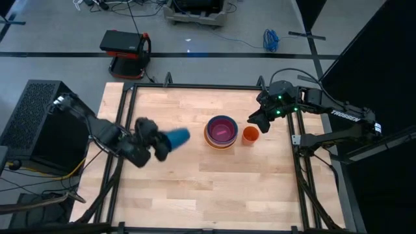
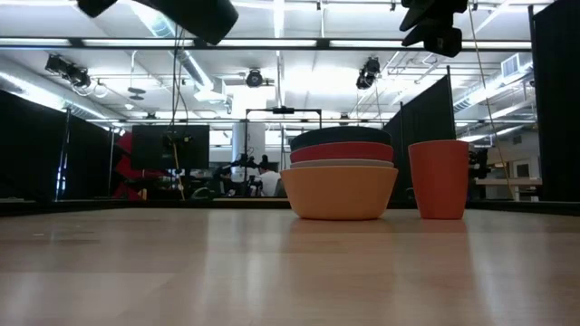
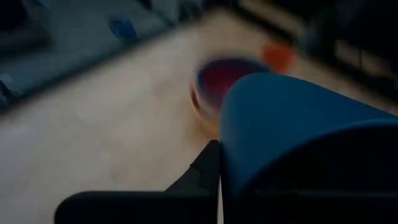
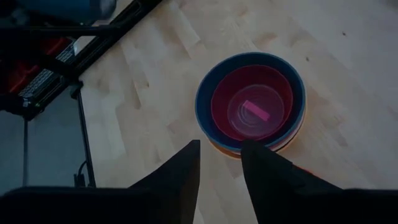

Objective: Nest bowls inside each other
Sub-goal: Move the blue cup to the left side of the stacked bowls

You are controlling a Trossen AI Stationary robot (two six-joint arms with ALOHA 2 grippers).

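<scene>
Five bowls [image 1: 221,132] stand nested in a single stack: orange [image 2: 339,191] at the bottom, then white [image 2: 342,164], red-orange [image 2: 342,151], teal-blue [image 4: 205,93] and magenta-pink [image 4: 252,102] innermost. Two cups are present: one small orange cup [image 1: 251,135] upright just beside the stack, and one blue cup [image 1: 176,138] off the table. Two robot arms are in view, each with one gripper: left gripper [image 1: 158,144], right gripper [image 1: 258,118]. One wooden table [image 1: 195,195].

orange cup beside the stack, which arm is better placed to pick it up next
Right, probably. The right end effector hovers open and empty just beside the orange cup, while the left end effector is shut on the blue cup, across the bowl stack.
</scene>
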